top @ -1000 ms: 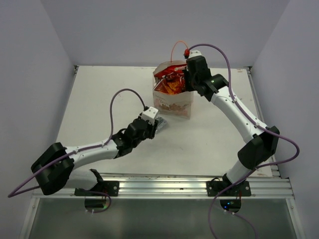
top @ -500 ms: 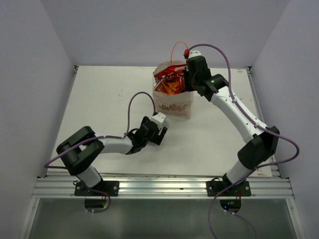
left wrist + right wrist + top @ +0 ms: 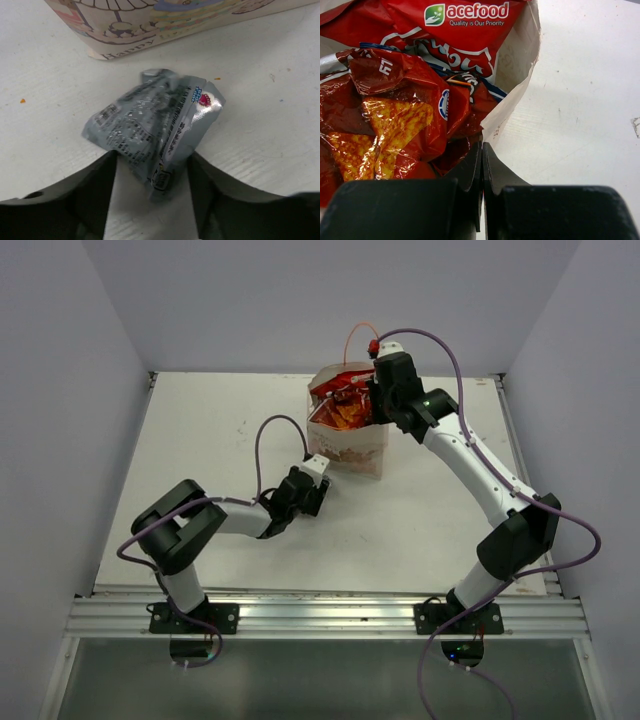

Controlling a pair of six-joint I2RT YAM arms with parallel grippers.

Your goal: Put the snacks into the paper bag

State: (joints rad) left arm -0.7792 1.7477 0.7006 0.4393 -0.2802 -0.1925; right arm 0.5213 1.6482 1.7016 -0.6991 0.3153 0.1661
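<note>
**Two chip bags in the paper bag, silver packet lying outside**

The paper bag stands upright at the far middle of the white surface, its mouth open. Inside it, the red-white chips bag sits toward the far side. The red-orange chips bag is crumpled in front of it, and both rise above the rim. The right hand has its fingers pressed together, pinching the bag's right paper wall at the rim.

The silver foil packet lies on the surface just on the near side of the bag's printed front, apart from it. The left hand is low over the surface with its fingers spread, one on each side of the packet's near end. Whether they touch the foil cannot be told. A few orange crumbs dot the surface around the packet.
</note>
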